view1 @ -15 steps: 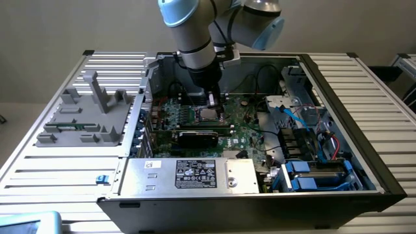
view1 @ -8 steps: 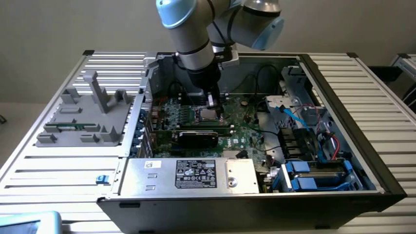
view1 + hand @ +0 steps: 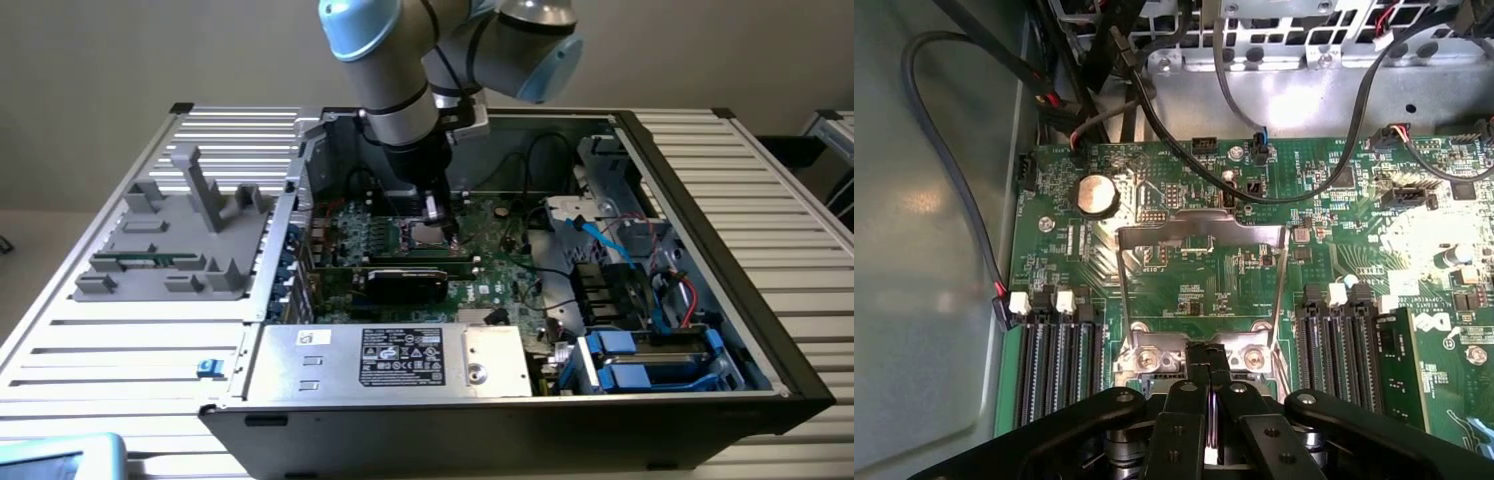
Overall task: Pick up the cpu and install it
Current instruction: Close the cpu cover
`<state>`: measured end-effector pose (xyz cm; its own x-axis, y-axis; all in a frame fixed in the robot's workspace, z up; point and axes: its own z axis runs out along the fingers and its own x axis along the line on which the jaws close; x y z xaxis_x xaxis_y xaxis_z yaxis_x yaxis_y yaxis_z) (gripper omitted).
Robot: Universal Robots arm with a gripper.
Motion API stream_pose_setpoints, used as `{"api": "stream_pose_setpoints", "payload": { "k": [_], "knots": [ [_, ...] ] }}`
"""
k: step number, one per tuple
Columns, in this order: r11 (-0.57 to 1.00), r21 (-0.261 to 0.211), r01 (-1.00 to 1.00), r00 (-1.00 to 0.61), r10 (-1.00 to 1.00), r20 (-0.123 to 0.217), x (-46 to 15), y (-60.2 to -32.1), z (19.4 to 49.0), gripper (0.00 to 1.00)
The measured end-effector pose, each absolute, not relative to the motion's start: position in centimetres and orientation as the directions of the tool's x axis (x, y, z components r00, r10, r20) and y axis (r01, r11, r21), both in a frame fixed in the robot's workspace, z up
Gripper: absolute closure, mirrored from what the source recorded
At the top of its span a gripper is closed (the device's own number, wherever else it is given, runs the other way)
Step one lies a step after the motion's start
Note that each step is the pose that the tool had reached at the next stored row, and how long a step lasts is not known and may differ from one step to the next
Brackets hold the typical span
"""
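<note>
Your hand (image 3: 434, 212) is clenched. In the wrist view its two fingers (image 3: 1186, 410) meet with no gap, and nothing shows pinched between them. The cpu (image 3: 427, 237) lies straight beneath the fingertips, flat and silver side up, in the socket on the motherboard (image 3: 1184, 200). The tips sit at or just over its far edge; you cannot tell whether they touch it. It is square, so it has no long axis to line up with, and its sides run true with the socket. Judging by how it lies, it is resting in place rather than being carried.

Just beyond your fingertips the socket's metal load frame (image 3: 1199, 232) stands swung open, leaning away from the hand. Banks of black memory slots (image 3: 1059, 360) run close along both sides of the hand, so sideways room is tight. On the side of the hand toward the exterior camera, a black expansion card (image 3: 414, 282) crosses the board just beside the socket, with the silver power supply (image 3: 387, 360) past it.

Farther out beyond the frame sit a coin cell battery (image 3: 1097, 195) and loops of black cable (image 3: 944, 150).

The free room is upward. The computer case (image 3: 787, 370) lies with its side panel off on the slatted bench (image 3: 747, 170), its walls well apart from the hand.
</note>
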<state>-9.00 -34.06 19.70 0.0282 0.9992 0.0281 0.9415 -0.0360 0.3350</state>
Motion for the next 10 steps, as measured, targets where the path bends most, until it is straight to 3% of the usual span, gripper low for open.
{"api": "stream_pose_setpoints", "payload": {
  "k": [10],
  "knots": [
    [-0.036,0.335,0.941,0.028,0.999,0.029,-9.28,-34.06,19.67,0.89]
  ]
}}
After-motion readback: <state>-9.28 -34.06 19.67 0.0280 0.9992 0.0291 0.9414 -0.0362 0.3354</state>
